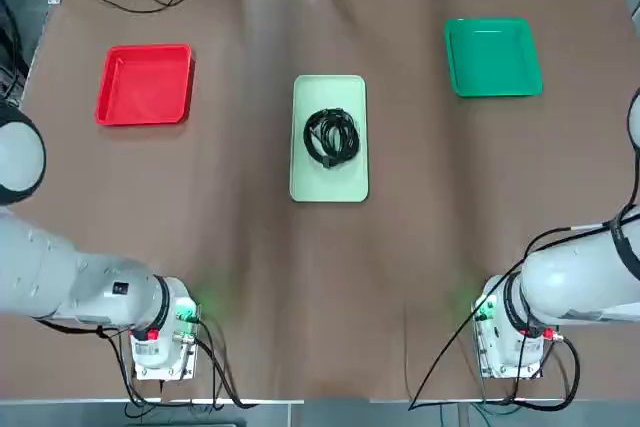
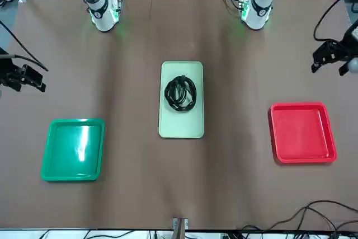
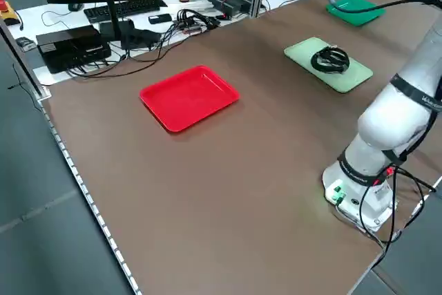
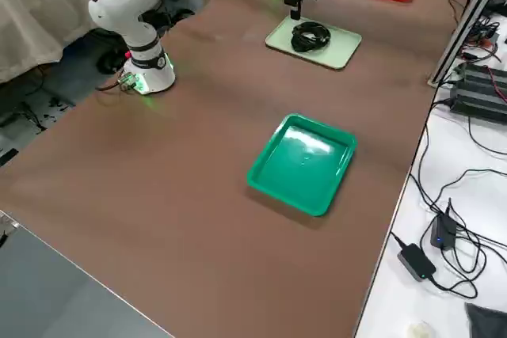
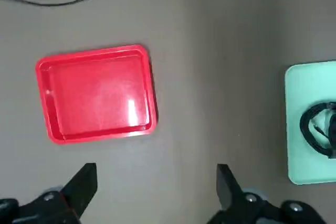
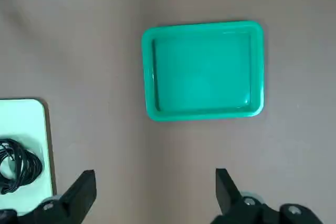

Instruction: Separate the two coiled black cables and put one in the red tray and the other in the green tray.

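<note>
The two coiled black cables (image 1: 331, 136) lie overlapped as one tangled bundle in the pale mint-green rectangular plastic tray (image 1: 329, 183) at table centre, between the empty bright red square tray (image 1: 145, 84) and the empty emerald-green square tray (image 1: 492, 56); they look light, limp and springy, likely to snag together; pinching one outer loop seems best; the left gripper (image 5: 155, 184) and right gripper (image 6: 155, 190) hang released, well apart from them.
</note>
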You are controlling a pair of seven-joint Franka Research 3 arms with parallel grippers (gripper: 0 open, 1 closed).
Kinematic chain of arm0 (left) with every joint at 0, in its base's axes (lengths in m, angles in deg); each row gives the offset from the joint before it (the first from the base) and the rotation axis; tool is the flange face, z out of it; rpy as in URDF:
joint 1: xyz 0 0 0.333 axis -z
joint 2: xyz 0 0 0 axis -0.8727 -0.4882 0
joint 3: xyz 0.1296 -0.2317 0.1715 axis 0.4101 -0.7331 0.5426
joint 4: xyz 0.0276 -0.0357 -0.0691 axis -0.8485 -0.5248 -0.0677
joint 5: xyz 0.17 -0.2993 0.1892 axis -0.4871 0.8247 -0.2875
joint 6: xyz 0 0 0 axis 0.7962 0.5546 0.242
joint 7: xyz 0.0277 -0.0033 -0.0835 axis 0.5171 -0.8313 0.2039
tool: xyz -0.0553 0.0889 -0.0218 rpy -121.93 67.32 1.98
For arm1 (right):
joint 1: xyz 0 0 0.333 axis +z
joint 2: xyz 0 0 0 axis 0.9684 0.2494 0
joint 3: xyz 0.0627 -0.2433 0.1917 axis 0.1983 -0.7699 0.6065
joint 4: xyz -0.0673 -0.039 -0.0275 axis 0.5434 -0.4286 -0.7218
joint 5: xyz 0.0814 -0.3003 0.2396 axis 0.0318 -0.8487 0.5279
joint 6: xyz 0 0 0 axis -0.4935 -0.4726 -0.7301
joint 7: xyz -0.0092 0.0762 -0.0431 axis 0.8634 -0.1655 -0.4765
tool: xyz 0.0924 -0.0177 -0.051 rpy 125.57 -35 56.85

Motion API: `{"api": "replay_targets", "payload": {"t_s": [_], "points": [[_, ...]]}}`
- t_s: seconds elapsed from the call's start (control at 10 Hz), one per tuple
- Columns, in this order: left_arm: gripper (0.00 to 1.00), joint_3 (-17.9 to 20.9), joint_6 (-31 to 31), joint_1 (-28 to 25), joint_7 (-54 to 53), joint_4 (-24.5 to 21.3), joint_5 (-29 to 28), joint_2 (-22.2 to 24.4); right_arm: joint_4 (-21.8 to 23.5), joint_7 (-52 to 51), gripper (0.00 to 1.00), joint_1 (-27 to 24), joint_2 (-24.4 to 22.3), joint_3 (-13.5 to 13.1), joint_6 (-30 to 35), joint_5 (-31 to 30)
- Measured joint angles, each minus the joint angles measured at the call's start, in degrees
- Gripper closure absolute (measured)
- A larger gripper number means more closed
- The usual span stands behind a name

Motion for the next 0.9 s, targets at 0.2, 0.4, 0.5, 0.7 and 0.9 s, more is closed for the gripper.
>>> {"api": "replay_targets", "payload": {"t_s": [0.2, 0.4, 0.5, 0.7, 0.9], "points": [[0.00, -6.82, -2.66, 0.91, -0.61, -0.04, -1.47, -4.25, 0.05, 0.00, 0.00, 0.00, 0.00, 0.00, 0.04, 0.00], [0.01, -13.53, -4.57, 1.22, -0.57, -0.01, -4.17, -8.35, 0.22, 0.00, 0.00, 0.02, 0.12, 0.05, 0.04, 0.00], [0.03, -15.59, -6.53, 1.28, -1.07, -0.04, -4.31, -10.06, 0.46, -0.07, 0.00, 0.02, 0.49, 0.07, 0.03, 0.00], [0.04, -19.33, -12.99, 1.30, -3.59, -0.14, -4.40, -15.17, 0.99, -0.25, 0.00, 0.41, 2.01, 0.29, -0.13, 0.00], [0.07, -22.62, -18.34, 1.83, -5.97, -0.16, -6.56, -21.03, 1.19, -0.25, 0.00, 0.90, 3.68, 0.45, -0.29, 0.00]]}}
